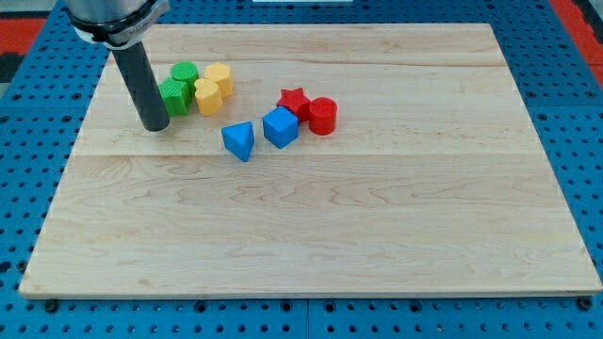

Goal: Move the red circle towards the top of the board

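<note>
The red circle (322, 116) is a short red cylinder right of the board's middle, in the upper half. It touches the red star (293, 101) on its left. My tip (154, 124) rests on the board at the view's upper left, far left of the red circle. It sits just left of a green block (174, 97).
A blue cube (280, 127) sits below the red star. A blue triangle (238, 140) lies left of it. A second green block (184, 73) and two yellow blocks (219, 78) (207, 97) cluster right of my tip. The wooden board (377, 235) lies on a blue pegboard.
</note>
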